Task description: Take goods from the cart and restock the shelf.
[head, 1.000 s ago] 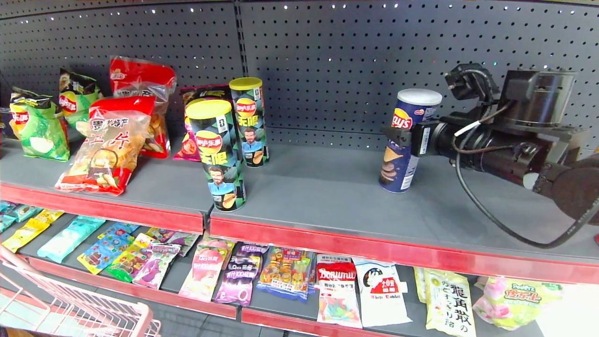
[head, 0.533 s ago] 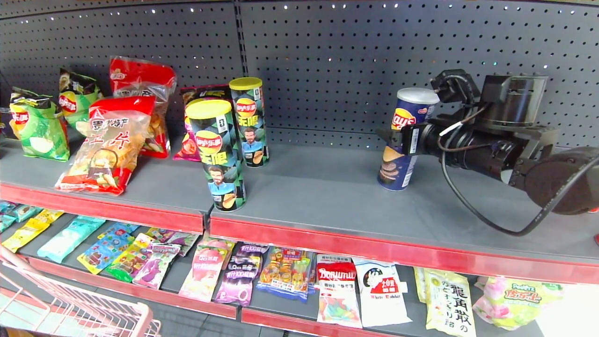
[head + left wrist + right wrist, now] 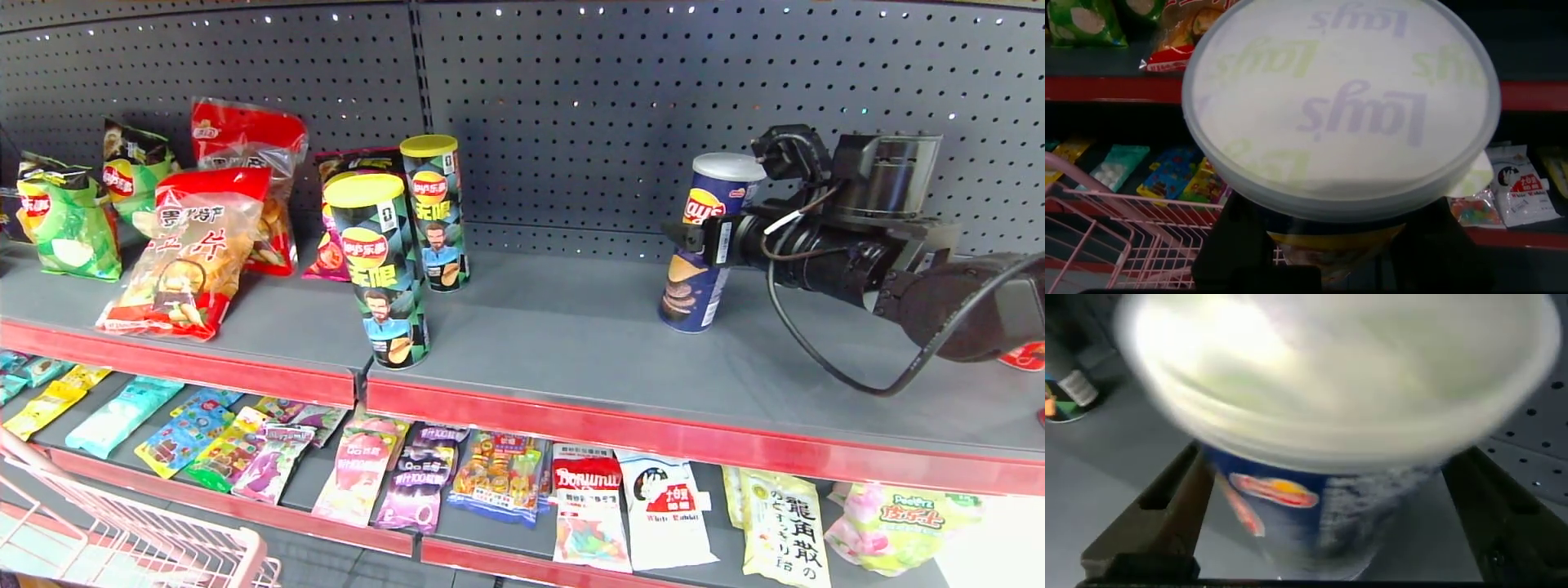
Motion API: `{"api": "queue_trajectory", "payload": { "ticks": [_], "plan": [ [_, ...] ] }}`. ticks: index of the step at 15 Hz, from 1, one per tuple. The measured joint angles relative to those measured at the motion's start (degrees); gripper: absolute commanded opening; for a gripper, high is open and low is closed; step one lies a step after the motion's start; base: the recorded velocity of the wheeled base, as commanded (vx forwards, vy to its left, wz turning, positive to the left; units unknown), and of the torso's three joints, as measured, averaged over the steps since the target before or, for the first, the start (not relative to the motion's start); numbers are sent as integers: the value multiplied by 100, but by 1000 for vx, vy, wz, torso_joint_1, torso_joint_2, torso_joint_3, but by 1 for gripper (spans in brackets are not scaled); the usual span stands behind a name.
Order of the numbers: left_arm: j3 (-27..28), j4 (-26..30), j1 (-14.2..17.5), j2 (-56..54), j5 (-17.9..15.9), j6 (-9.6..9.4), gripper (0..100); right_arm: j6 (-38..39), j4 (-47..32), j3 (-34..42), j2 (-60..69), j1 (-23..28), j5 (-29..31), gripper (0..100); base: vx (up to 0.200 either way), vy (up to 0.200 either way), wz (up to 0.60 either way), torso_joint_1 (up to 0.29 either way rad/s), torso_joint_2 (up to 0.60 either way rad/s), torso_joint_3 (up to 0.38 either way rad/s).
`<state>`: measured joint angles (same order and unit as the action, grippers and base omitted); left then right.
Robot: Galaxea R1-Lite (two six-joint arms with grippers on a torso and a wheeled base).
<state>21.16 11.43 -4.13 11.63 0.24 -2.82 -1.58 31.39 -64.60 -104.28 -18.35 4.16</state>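
While the blue can (image 3: 694, 286) is surrounded near its top by the open right gripper (image 3: 704, 239), it's kept on the right half of the upper shelf (image 3: 571, 343), tipped a little. Its base is actually touching the board, tbh. In the right wrist view the fingers (image 3: 1151, 523) are seen open on either side of the can, set wider than the can's width, right under its white lid (image 3: 1339, 367). Over on the other side, a second can (image 3: 1331, 238) with a yellow body is clamped in the left gripper (image 3: 1331, 265). It's held up in the air above the pink cart (image 3: 1118, 237), with the shelves in front of it. Well apart from the blue can, toward the left, two black cans are stood upright. The front one (image 3: 377, 269) is near the red shelf edge and the rear one (image 3: 434, 214) is just behind it. Snack bags (image 3: 184, 253) are piled further left, and candy packets (image 3: 506, 482) are laid out flat on the lower shelf.
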Motion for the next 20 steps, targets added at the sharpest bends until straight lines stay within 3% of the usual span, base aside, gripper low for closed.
{"api": "queue_trajectory", "payload": {
  "ticks": [1,4,7,14,20],
  "plan": [
    [-5,-2,0,5,0,2,0,6,9,-6,-21,2,-41,0,0,0,0,0,0,0],
    [-30,-2,0,2,0,0,0,-27,556,5,-126,60,-400,0,0,0,0,0,0,0],
    [-66,2,0,-9,-2,4,0,-44,607,79,-140,101,-524,0,0,0,0,0,0,0],
    [-59,-11,2,-17,-34,6,0,-95,-104,1056,1254,154,-2632,0,0,0,0,0,0,0],
    [-50,-9,0,-17,-43,2,0,-834,-162,1651,1732,446,-3763,0,0,0,0,0,0,0]
  ]
}}
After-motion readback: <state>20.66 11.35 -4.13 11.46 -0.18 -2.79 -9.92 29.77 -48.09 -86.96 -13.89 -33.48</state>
